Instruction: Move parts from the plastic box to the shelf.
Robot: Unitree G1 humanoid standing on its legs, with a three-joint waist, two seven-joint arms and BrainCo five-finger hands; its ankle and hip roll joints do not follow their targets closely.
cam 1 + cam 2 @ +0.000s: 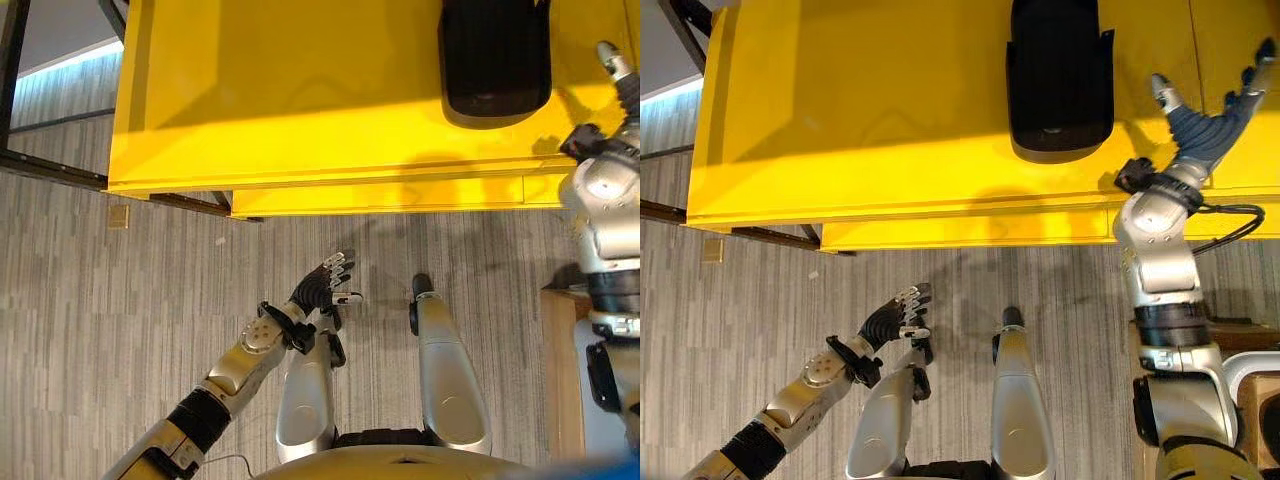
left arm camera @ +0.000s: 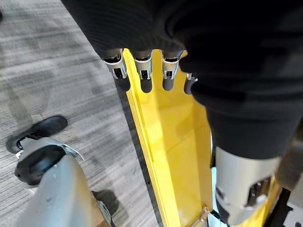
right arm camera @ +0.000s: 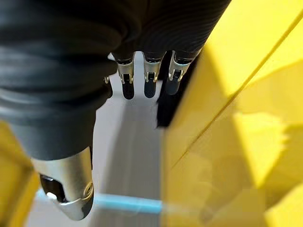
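Low and nearest me, left hand [image 1: 322, 285] hangs over the grey plank floor [image 1: 120, 330], fingers straight, empty. Right hand [image 1: 1210, 115] is raised over the yellow shelf [image 1: 890, 120], fingers spread, empty, near a black part [image 1: 1058, 75] resting on top. I judge one placement complete. Next move: return to the plastic box, which I cannot locate from this position.
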